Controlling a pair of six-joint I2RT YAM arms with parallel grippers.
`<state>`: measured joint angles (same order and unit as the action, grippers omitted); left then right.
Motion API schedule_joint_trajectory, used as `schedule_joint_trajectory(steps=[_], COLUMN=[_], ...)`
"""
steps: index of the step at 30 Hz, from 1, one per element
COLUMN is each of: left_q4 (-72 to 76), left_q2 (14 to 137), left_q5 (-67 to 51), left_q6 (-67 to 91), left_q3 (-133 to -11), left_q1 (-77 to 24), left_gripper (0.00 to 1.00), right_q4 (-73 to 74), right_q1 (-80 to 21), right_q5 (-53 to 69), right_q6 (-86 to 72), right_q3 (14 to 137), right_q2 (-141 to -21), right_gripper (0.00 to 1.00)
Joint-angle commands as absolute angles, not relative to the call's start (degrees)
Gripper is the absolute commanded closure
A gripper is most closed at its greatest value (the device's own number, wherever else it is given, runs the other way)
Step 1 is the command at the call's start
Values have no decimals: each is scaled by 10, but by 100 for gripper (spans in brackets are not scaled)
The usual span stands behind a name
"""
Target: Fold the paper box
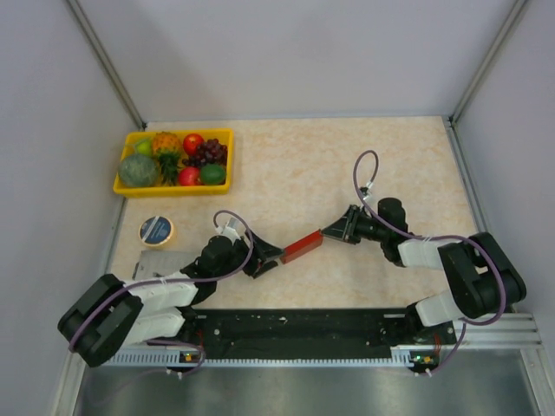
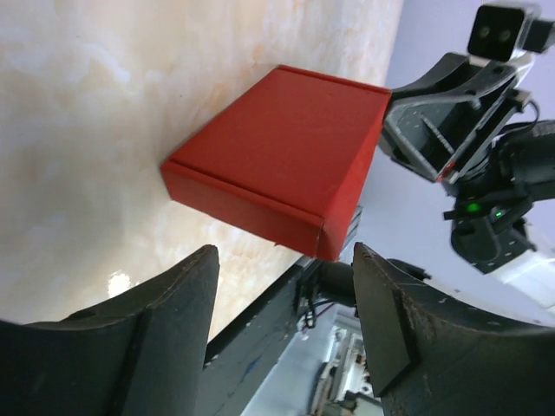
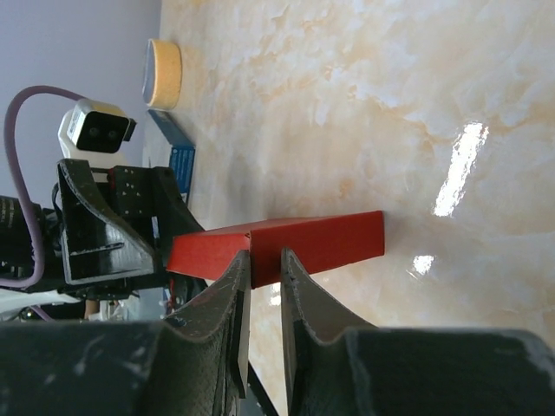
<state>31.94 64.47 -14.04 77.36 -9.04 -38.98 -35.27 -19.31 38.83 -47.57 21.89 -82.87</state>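
Top external view, left to right: yellow tray (image 1: 130, 187) at the far left of the marbled table (image 1: 347, 165), loaded with fruit (image 1: 137, 171). Nearer, a round roll (image 1: 157, 230), then a flat notebook (image 1: 156, 263) just beside the left arm. At mid-table, in one slanting line: left gripper (image 1: 270, 257), paper box (image 1: 302, 248), right gripper (image 1: 332, 232). Box seen here only as a narrow red strip. Its left end just beside the left tips, its right end touching the right ones. Too small from above to tell finger spread.

Left wrist view: supplies what the overhead cannot. Left fingers (image 2: 173, 321) spread wide, box beyond their tips and clear of both. Box folded shut, a broad red face and a thin side wall showing. Right gripper at its far end, a red sliver between the jaws. The box hangs above the table.

Right wrist view: right fingers (image 3: 230, 295) nearly pressed together, pinching a thin red edge of the box in the slit between. Shows too the notebook's blue cover and the roll's pale yellow rim, neither plain from above.

Count: one tray, about seven fruits, one roll, one notebook, one box, two grippers.
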Motion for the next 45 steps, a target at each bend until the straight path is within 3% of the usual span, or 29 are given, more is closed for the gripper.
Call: schedule_joint_trajectory(steps=[1, 8, 11, 12, 15, 22, 26, 29, 36, 40, 45], left_q4=[458, 570, 628, 644, 716, 957, 957, 955, 769, 512, 346], left_q2=[671, 748, 785, 795, 849, 1111, 1169, 1150, 1015, 875, 773], left_q5=[-141, -149, -153, -152, -160, -148, -114, -100, -77, -17, 37], left_q6=[832, 833, 831, 831, 821, 781, 738, 697, 624, 563, 511], left_q3=[-80, -71, -61, -50, -32, -4, -3, 23, 9, -42, -101], left_q1=[-386, -381, -381, -381, -382, -382, -390, -388, -405, -453, -508], left_gripper=[34, 36, 46, 53, 60, 80, 92, 96, 100, 100, 97], right_q4=[-281, -276, -274, -272, -268, -267, -265, -255, -129, -8, 131], right_q1=[-205, -206, -207, -207, -206, -207, -207, -207, -207, -207, -207], right_q5=[341, 336, 337, 335, 333, 326, 322, 318, 262, 199, 129], right_q6=[-440, -439, -437, -437, -433, -434, -432, -423, -364, -328, -314], right_q3=[221, 222, 225, 225, 228, 227, 229, 233, 252, 265, 273], right_q2=[-833, -832, -832, -832, -833, -837, -842, -845, -785, -725, -614], right_gripper=[100, 100, 100, 100, 100, 100, 100, 100, 100, 93, 77])
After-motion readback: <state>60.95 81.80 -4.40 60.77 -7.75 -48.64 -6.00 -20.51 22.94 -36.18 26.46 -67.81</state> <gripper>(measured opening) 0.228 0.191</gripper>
